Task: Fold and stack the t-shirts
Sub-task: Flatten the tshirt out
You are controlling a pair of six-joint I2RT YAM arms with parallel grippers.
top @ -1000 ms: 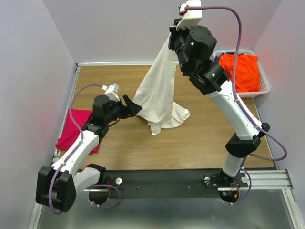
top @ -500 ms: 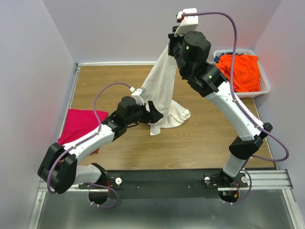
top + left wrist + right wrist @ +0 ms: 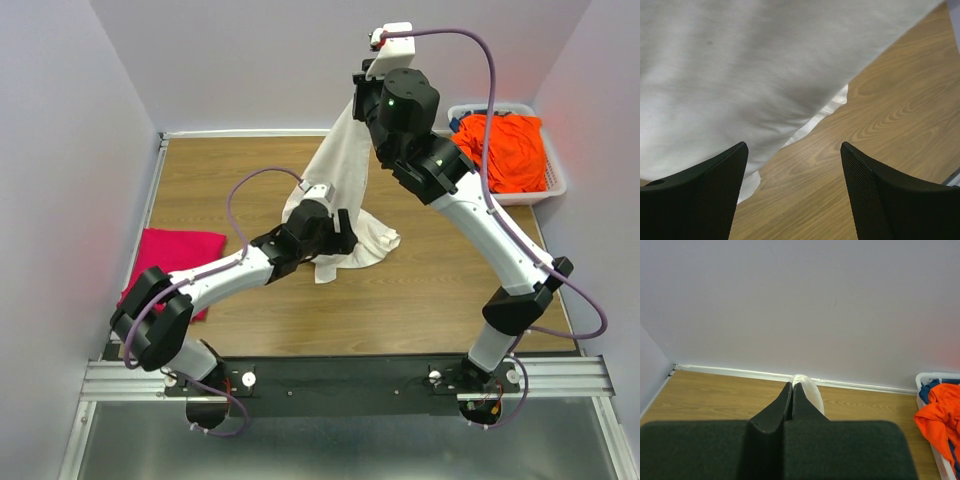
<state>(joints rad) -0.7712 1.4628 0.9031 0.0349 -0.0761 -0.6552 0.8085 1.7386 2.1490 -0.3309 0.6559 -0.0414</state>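
- A robotics lab test cell: plain pale walls (image 3: 250, 60) box in a wooden table (image 3: 420, 300) on three sides.
- The left arm (image 3: 220, 277) and right arm (image 3: 495, 230) are bolted to a metal rail (image 3: 570, 375) along the near edge.

Hanging shirt (image 3: 338, 175) is mid-table toward the back, pinched at its top by the right gripper (image 3: 362, 78) high over the table (image 3: 420, 295), with its bottom end pooled on the wood. Left gripper (image 3: 345, 232) sits low at the front-left of that pooled part, fingers spread, cloth just ahead of them. Folded shirt (image 3: 170, 258) lies flat at the table's left edge, well apart. Basket (image 3: 556, 188) is in the back right corner, with a third shirt (image 3: 505, 150) heaped in it.
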